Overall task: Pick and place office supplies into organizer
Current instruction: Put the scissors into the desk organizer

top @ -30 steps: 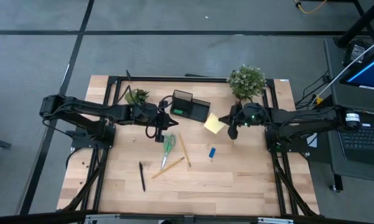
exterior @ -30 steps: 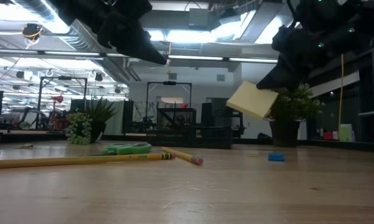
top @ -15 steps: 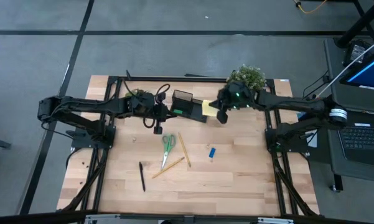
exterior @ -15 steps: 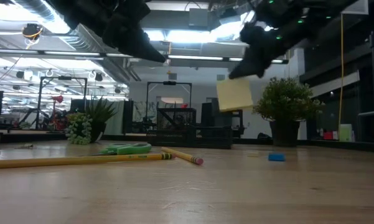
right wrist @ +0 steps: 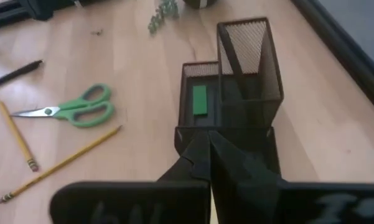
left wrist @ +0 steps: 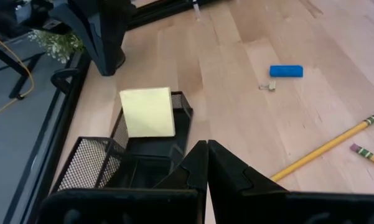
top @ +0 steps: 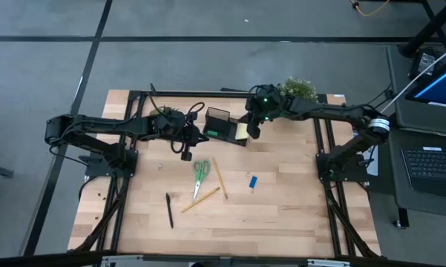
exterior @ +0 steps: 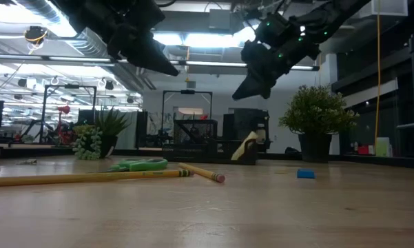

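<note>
Sticky pad (left wrist: 148, 112) sits tilted in the organizer (top: 226, 126) tray. Right gripper (top: 251, 131) above it, fingers together, empty. Left gripper (top: 187, 153) beside organizer, shut, empty. Your next pick: scissors (top: 200, 170), probably.

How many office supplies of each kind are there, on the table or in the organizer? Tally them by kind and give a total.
Green-handled scissors: 1
Wooden pencils: 2
Black pen: 1
Yellow sticky-note pad: 1
Blue piece: 1
Green piece: 1
Small binder clips: 2
Total: 9

Yellow sticky-note pad (left wrist: 148, 112) tilted in black mesh organizer (left wrist: 93, 163).
</note>
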`<action>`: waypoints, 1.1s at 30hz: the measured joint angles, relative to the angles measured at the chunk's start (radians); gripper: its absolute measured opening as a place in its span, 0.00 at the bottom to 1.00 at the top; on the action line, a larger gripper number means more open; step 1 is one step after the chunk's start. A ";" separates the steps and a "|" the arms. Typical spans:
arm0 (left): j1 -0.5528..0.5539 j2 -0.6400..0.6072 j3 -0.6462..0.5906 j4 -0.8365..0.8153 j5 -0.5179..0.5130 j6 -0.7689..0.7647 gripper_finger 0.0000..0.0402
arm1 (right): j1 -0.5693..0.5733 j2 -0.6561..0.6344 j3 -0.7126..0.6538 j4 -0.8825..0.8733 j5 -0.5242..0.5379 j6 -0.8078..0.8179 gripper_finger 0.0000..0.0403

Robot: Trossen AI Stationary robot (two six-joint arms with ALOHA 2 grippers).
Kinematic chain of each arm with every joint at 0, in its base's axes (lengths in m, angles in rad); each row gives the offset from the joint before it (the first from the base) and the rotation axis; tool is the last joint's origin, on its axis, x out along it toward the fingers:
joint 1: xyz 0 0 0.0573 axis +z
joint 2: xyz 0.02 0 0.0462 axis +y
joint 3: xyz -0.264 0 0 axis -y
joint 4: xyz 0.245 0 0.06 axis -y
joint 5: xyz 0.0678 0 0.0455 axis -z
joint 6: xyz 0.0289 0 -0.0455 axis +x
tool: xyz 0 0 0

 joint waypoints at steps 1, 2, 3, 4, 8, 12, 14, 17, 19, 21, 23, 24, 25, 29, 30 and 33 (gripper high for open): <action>0.000 0.000 0.000 0.000 0.000 0.000 0.00 | 0.000 0.002 0.000 -0.005 0.000 0.000 0.00; 0.000 0.000 0.000 -0.002 0.000 0.000 0.00 | 0.000 0.002 0.001 -0.016 0.000 0.000 0.00; 0.000 0.000 0.000 -0.004 0.000 0.000 0.01 | 0.000 0.000 0.002 -0.034 0.000 0.000 0.00; 0.000 0.000 0.000 -0.006 0.000 0.000 0.01 | 0.000 -0.002 0.002 -0.057 0.001 0.001 0.00; 0.000 0.000 0.000 -0.007 0.000 0.000 0.00 | 0.000 -0.013 0.002 -0.156 0.001 0.014 0.00; -0.002 0.000 0.000 -0.006 0.000 0.000 0.01 | 0.000 -0.006 -0.002 -0.201 0.018 0.024 0.00; -0.002 0.000 0.000 -0.006 0.005 0.000 0.00 | 0.000 -0.001 -0.005 -0.205 0.023 0.024 0.00; 0.000 0.000 0.000 -0.004 0.040 0.000 0.01 | 0.008 0.004 -0.005 -0.203 0.054 0.010 0.00; 0.007 0.000 0.000 0.006 0.063 -0.009 0.01 | 0.024 0.001 -0.005 -0.200 0.098 -0.021 0.00; 0.008 0.000 0.000 0.018 0.092 -0.022 0.00 | 0.055 -0.011 -0.005 -0.201 0.178 -0.068 0.00; 0.006 0.000 0.000 0.029 0.097 -0.034 0.00 | 0.090 -0.024 -0.005 -0.200 0.240 -0.096 0.00; 0.003 0.000 0.000 0.030 0.096 -0.035 0.00 | 0.102 -0.030 -0.005 -0.209 0.244 -0.099 0.00; -0.001 0.000 0.000 0.030 0.093 -0.035 0.00 | 0.119 -0.033 -0.005 -0.219 0.245 -0.097 0.00; -0.029 0.000 0.000 0.035 0.035 -0.050 0.00 | 0.185 -0.036 -0.006 -0.245 0.248 -0.068 0.00; -0.038 0.000 0.000 0.038 0.020 -0.056 0.00 | 0.202 -0.036 -0.006 -0.242 0.248 -0.068 0.00; -0.072 0.000 -0.002 0.054 -0.014 -0.076 0.00 | 0.246 -0.036 -0.006 -0.232 0.248 -0.059 0.00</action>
